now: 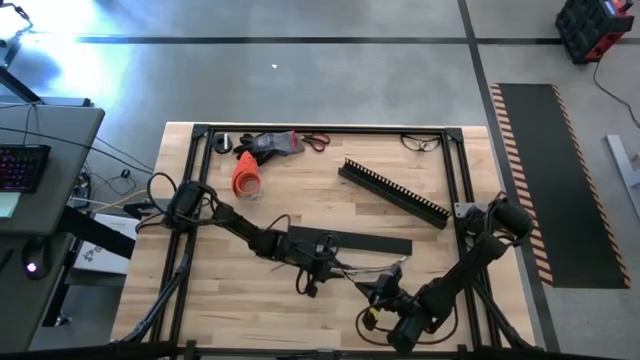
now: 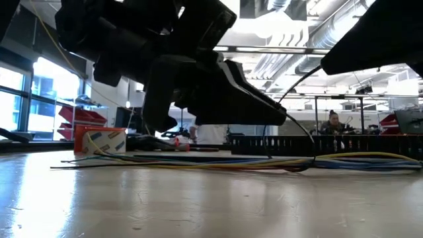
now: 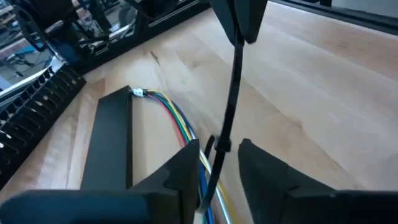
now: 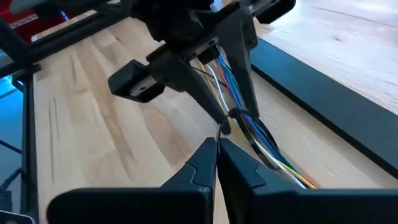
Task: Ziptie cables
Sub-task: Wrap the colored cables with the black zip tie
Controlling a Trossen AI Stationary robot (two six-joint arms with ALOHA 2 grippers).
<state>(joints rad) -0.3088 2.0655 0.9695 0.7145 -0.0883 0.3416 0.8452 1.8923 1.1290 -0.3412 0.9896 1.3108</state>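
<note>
The cables are a thin bundle of coloured wires lying on the wooden table near its near edge, seen in the low view and both wrist views. A black zip tie is looped round them. My left gripper reaches in from the table's left and is closing, still partly open, around the zip tie above the bundle. My right gripper comes from the near right and is shut on the tie's strap. My left gripper has the zip tie between its two fingers, above the cables, slanting down from the table's left, fingers across the bundle. The cables' ends stay on the table on either side. My right gripper pinches the zip tie's strap between its shut fingertips, a short way from the head. It comes slanting down from the near right. In the left wrist view the strap runs straight and taut from the loop up to the right fingers.
A flat black bar lies just beyond the cables. Farther back are a long black comb-toothed channel, an orange roll, a hand tool, scissors and glasses. A black frame borders the table.
</note>
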